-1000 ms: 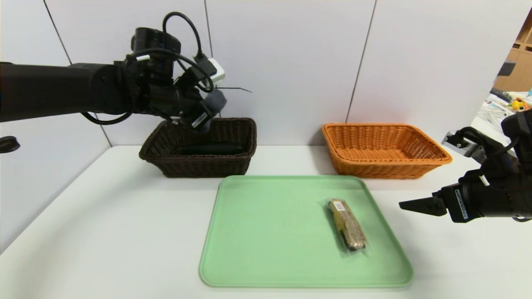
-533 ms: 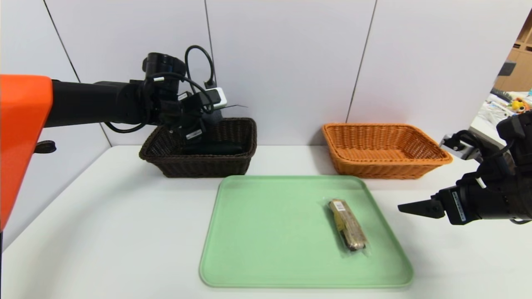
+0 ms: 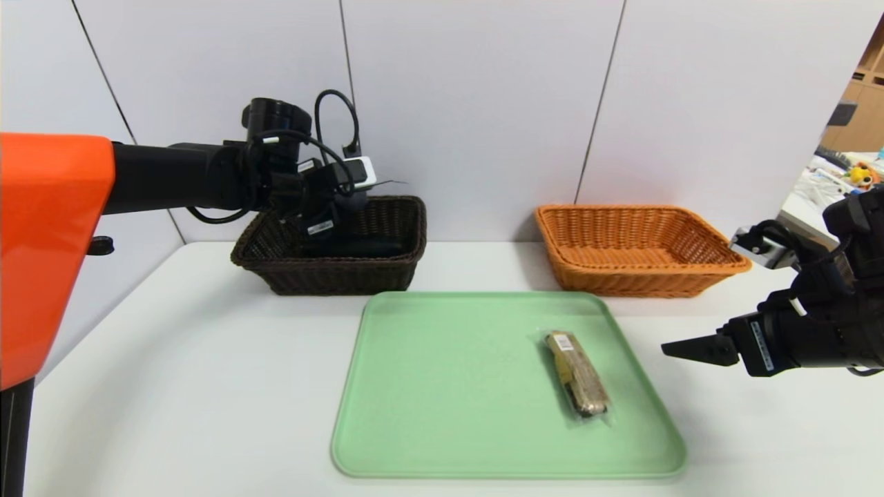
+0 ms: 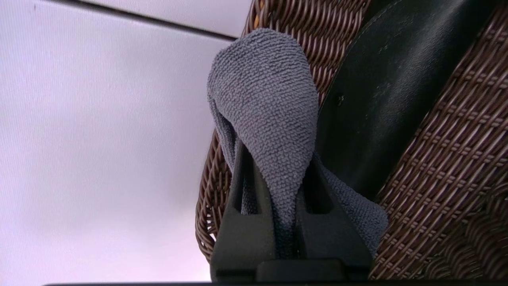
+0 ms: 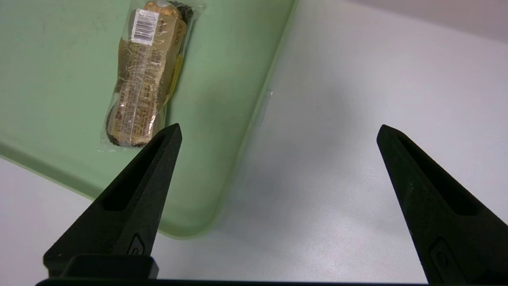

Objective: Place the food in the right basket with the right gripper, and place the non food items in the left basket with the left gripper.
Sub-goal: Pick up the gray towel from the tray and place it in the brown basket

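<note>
Head view: the left pincer (image 3: 324,224) has sunk into the dark basket (image 3: 331,273), so release looks near; the food (image 3: 577,373) lies on the tray (image 3: 442,414), right pincer (image 3: 680,347) parked beside it.

Left wrist view alone shows the cloth (image 4: 270,119) clamped.

Right wrist view: jaws wide apart, empty.

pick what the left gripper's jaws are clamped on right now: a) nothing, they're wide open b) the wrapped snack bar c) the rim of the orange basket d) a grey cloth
d: the left wrist view shows the left gripper with its jaws shut on a grey cloth inside the dark brown basket, while the snack bar lies on the green tray.
</note>
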You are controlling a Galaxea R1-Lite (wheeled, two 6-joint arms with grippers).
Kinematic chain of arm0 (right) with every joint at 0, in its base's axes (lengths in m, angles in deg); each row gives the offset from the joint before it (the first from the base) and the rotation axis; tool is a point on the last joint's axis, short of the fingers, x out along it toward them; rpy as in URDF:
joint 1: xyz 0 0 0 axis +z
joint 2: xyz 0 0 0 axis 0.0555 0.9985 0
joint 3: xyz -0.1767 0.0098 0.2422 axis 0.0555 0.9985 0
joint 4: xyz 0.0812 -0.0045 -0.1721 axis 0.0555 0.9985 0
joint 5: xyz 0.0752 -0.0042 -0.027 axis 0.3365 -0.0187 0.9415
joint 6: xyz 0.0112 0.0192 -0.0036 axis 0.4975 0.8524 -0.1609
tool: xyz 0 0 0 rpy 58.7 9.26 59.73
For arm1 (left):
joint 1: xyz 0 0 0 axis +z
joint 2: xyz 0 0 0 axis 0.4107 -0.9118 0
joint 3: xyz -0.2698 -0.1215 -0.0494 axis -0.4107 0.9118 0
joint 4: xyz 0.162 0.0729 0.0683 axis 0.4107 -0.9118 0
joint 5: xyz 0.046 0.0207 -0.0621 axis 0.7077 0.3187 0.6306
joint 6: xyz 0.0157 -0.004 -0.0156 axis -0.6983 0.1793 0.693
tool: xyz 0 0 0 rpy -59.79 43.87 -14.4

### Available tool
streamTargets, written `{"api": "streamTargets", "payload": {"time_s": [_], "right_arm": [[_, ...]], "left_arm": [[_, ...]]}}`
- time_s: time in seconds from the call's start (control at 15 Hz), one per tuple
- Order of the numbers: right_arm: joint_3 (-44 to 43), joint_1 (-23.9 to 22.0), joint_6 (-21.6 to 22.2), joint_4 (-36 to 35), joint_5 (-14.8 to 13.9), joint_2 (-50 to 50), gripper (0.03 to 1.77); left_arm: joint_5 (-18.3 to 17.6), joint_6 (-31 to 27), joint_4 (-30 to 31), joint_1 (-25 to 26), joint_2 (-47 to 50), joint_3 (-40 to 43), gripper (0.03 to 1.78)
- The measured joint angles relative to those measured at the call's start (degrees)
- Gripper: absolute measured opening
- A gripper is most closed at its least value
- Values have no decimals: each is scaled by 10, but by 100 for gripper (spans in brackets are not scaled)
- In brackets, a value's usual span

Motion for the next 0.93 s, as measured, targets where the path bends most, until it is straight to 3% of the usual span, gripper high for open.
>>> {"api": "streamTargets", "payload": {"time_s": [0.87,0.93], "right_arm": [[1,1,1,0,0,-4,170],[1,2,1,0,0,-4,170]], "left_arm": [[0,17,-21,-2,12,1,17],[0,17,-21,-2,12,0,25]]}}
